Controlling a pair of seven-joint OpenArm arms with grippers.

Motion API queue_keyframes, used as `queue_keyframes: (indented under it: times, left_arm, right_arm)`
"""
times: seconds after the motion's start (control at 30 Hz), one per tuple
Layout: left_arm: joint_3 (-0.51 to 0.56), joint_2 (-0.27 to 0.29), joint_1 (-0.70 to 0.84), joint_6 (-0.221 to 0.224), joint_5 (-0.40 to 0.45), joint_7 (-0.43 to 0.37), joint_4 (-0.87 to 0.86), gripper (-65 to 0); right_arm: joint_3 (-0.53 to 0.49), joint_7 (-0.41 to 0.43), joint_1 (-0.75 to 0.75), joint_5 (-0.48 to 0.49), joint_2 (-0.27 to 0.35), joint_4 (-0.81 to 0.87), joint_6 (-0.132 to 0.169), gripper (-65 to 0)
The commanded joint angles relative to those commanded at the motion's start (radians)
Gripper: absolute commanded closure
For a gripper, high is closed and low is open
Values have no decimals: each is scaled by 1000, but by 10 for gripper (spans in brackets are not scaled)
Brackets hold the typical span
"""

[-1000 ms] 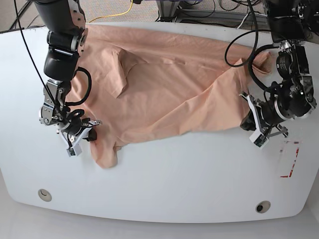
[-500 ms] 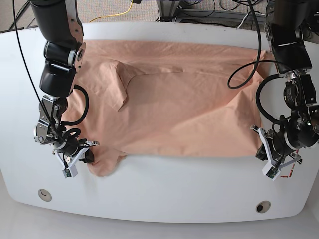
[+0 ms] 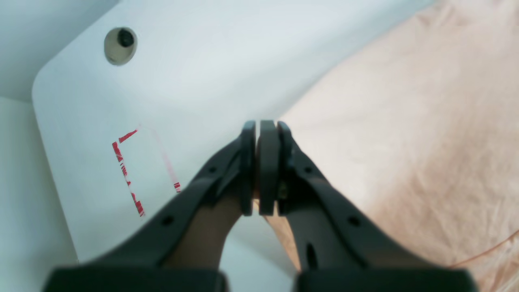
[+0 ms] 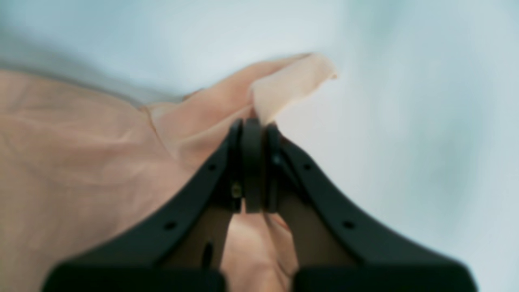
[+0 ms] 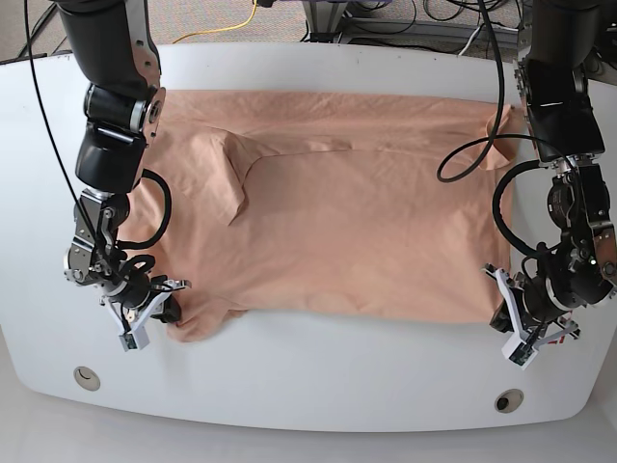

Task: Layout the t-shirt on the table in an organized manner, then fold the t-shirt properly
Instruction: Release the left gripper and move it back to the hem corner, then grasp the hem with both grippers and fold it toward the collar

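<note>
You see the t-shirt (image 5: 337, 207) spread wide across the white desk (image 5: 318, 371), its lower hem running between your two pincers. The left pincer (image 3: 259, 134) is clamped on the shirt's lower corner: in the left wrist view its jaws stand pressed together with a sliver of peach fabric between them, and the cloth extends away to the pincer's right. To that pincer's left lie the red-outlined rectangle mark (image 3: 136, 172) and, farther off, a round hole (image 3: 120, 45) near the desk's rounded corner. The right pincer (image 4: 253, 125) is likewise closed on fabric: a small bunched flap of the shirt rises just past its tips, and the rest of the shirt spreads out to the pincer's left. In the base view, this flap forms a rumpled lobe (image 5: 198, 323) just beside the right pincer. A folded sleeve (image 5: 236, 174) lies on the shirt's body, well away from both pincers.
</note>
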Motion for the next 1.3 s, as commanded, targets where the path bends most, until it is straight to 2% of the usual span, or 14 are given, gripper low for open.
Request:
queue_keyframes:
  times: [0.23,0.3,0.7,0.93,1.13,1.3]
  left_arm:
    - [0,0,17,-2,-2,3,29,0]
    - [0,0,34,-15,-2,3,29,0]
    - [-3,-21,103,-16,3,9,83,0]
    - [-6,-34,195,-16,0,74,176,0]
    - [-8,-34,295,-16,0,75,222,0]
    - [-35,-34,361,-16,0,72,227,0]
  right_arm:
    - [0,-12,-78,0,2,138,0,0]
    - [0,-51,-104,0,2,190,0,0]
    - [6,-215,-267,5,-2,489,0,0]
    - [8,-301,-376,6,-9,667,0,0]
    - [9,-311,-483,6,-25,770,0,0]
    - [52,-327,-559,6,-38,829,0,0]
